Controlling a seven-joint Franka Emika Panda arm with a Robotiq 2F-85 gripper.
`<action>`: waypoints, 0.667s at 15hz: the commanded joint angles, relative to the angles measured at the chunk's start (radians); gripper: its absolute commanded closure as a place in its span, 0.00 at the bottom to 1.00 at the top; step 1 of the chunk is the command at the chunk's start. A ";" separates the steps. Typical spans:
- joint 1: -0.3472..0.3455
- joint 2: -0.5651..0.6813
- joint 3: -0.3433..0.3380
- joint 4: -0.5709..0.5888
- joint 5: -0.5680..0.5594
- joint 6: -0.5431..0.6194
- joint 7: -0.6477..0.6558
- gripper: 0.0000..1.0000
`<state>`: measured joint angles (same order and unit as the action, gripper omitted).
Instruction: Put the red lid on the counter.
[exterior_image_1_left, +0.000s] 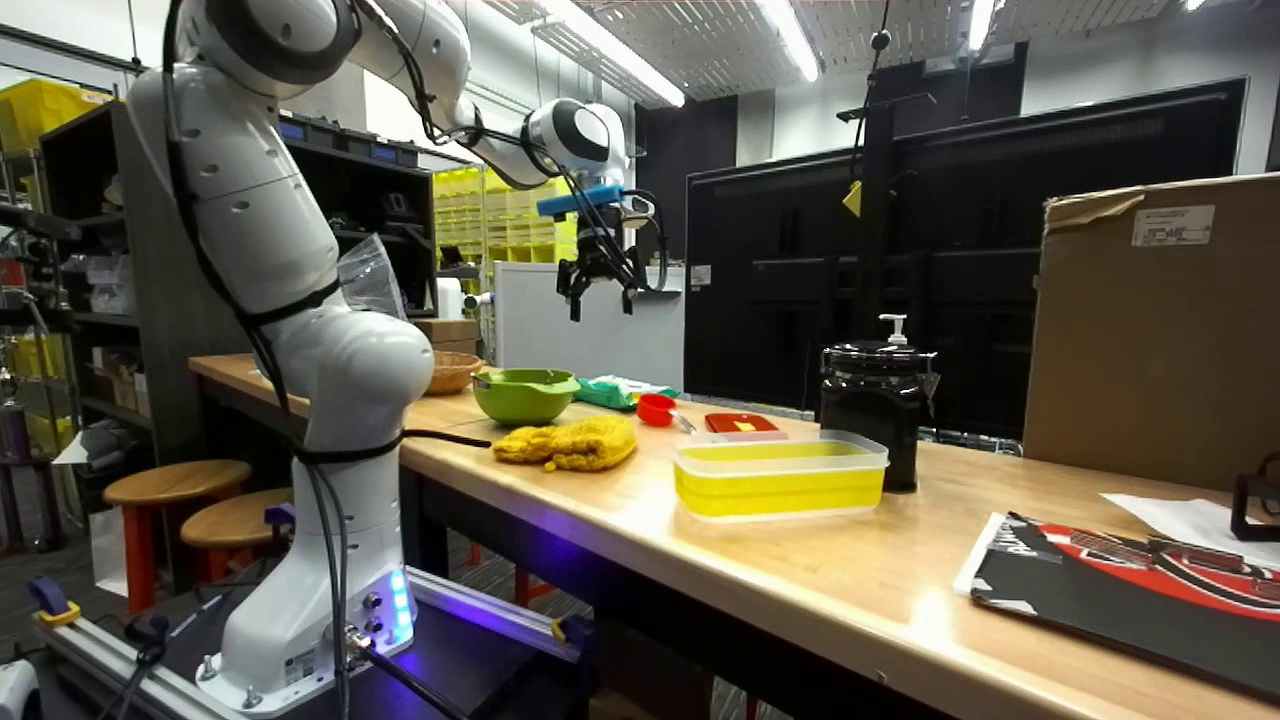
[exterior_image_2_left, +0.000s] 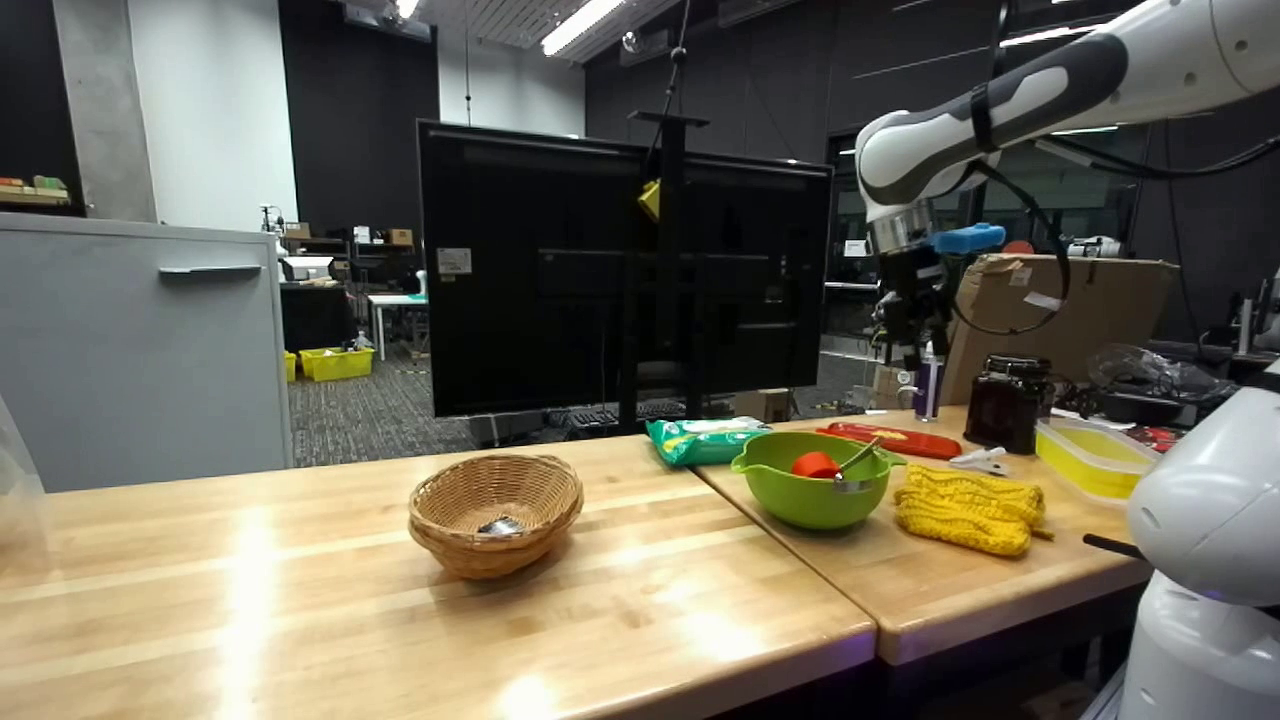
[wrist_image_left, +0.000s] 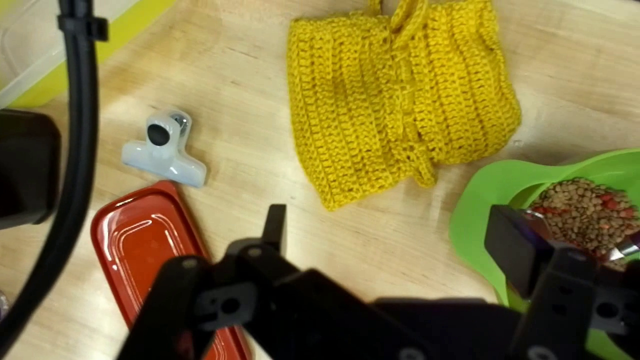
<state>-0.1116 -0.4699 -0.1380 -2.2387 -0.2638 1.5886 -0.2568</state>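
Observation:
The red lid (exterior_image_1_left: 740, 423) lies flat on the wooden counter (exterior_image_1_left: 600, 500), behind the yellow tub. In an exterior view the lid (exterior_image_2_left: 895, 440) is behind the green bowl. In the wrist view the lid (wrist_image_left: 147, 240) is at lower left, partly covered by a gripper finger. My gripper (exterior_image_1_left: 600, 300) hangs well above the counter, fingers pointing down. In the wrist view the gripper (wrist_image_left: 395, 235) is wide open, with bare counter and the green bowl's edge seen between its fingers. It also shows, dark and less clear, in an exterior view (exterior_image_2_left: 905, 350).
A yellow tub (exterior_image_1_left: 780, 485), dark jar (exterior_image_1_left: 868, 420), yellow knitted cloth (exterior_image_1_left: 570, 443), green bowl (exterior_image_1_left: 525, 397) and white clip (wrist_image_left: 167, 147) surround the lid. A red scoop (exterior_image_2_left: 815, 465) is at the bowl; in or behind it is unclear. A wicker basket (exterior_image_2_left: 495, 515) stands farther along.

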 joint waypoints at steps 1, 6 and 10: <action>0.019 -0.079 0.009 -0.028 0.064 -0.019 0.063 0.00; 0.056 -0.119 0.030 -0.053 0.141 0.010 0.073 0.00; 0.096 -0.133 0.067 -0.052 0.165 0.013 0.072 0.00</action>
<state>-0.0440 -0.5679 -0.0970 -2.2759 -0.1207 1.5900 -0.2019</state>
